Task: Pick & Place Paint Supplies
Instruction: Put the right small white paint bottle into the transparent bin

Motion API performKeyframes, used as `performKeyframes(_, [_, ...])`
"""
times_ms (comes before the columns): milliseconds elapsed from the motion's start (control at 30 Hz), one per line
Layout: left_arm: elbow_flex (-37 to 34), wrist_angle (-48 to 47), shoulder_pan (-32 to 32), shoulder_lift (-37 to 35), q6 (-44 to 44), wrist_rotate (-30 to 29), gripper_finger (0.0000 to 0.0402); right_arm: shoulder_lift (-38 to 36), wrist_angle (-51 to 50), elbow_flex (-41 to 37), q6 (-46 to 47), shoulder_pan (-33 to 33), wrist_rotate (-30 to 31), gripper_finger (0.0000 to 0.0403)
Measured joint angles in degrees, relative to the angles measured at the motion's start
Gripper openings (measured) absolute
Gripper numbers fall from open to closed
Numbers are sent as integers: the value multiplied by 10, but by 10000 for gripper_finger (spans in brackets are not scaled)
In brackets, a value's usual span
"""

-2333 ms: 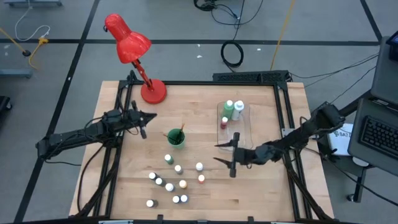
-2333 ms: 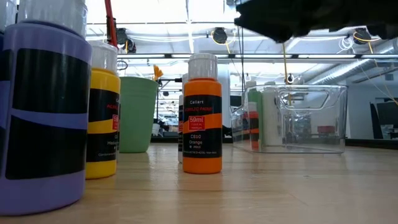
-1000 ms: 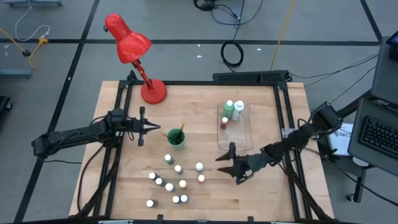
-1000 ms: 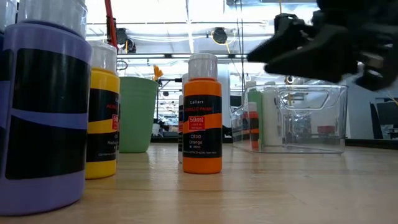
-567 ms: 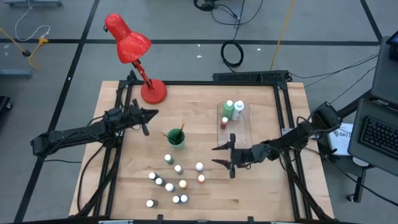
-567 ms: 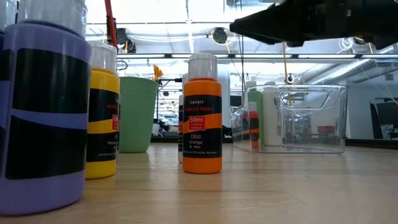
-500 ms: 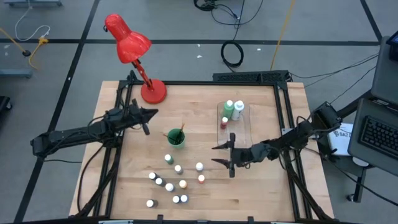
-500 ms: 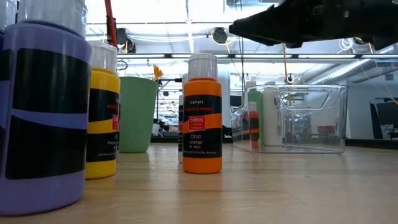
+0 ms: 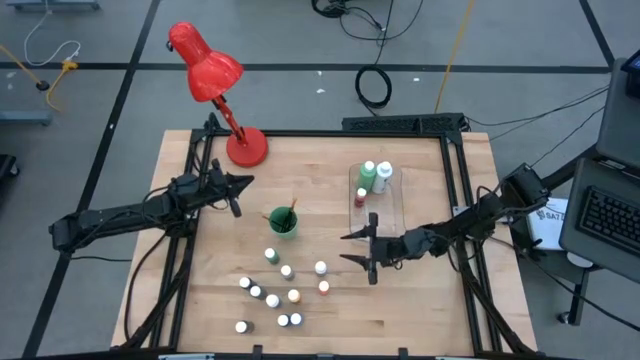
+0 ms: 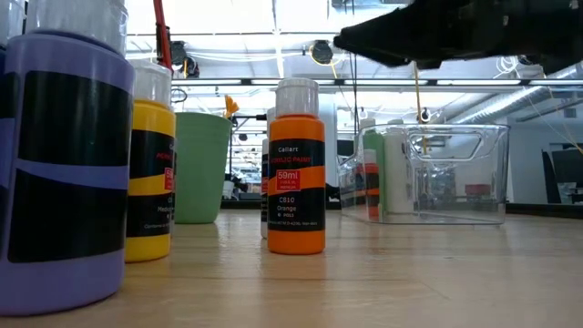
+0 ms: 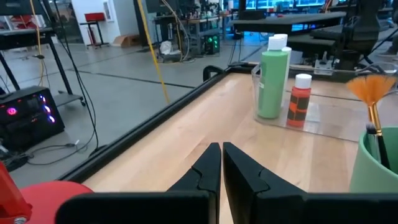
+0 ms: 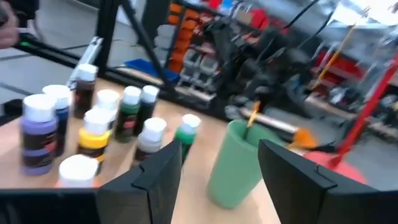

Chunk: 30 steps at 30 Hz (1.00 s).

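Several tiny white-capped paint bottles (image 9: 272, 290) stand in a cluster near the table's near edge; the low view shows an orange one (image 10: 296, 182), a yellow one (image 10: 150, 173) and a purple one (image 10: 64, 155) upright. A taller green bottle (image 9: 368, 176), a white one (image 9: 384, 172) and a small red one (image 9: 361, 196) stand in the clear tray (image 9: 392, 222). A brush (image 11: 371, 93) sticks up out of the green cup (image 9: 283, 222). My right gripper (image 9: 346, 248) hovers open, right of the cluster, pointing left. My left gripper (image 9: 234, 190) is shut, left of the cup.
A red desk lamp (image 9: 215, 80) stands at the far left corner on its round base (image 9: 247, 147). The tray sits right of centre, near the far edge. Bare wood lies between the cup, the tray and the bottle cluster. Black frame rails (image 9: 455, 200) border the table.
About a second ago my right gripper hung lower and tilted, nearer the near edge; it has risen, levelled out and moved toward the far edge, staying open. My left gripper has rolled about its wrist and shifted slightly toward the far edge. No bottle has moved.
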Motion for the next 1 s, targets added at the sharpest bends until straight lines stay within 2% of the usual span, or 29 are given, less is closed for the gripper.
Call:
performKeyframes(200, [0, 0, 0, 0, -2, 1, 21, 0, -37, 0, 80, -17, -113, 207])
performKeyframes(300, [0, 0, 0, 0, -10, 28, 21, 0, -43, 0, 97, -18, -116, 208])
performKeyframes(400, [0, 4, 0, 0, 21, 56, 21, 0, -46, 0, 94, -21, -112, 208])
performKeyframes(667, [0, 4, 0, 3, 34, 54, 21, 0, -53, 0, 114, -37, -111, 202])
performKeyframes(1000, [0, 5, 0, 2, 34, 54, 21, 0, -64, 0, 125, -38, -112, 156])
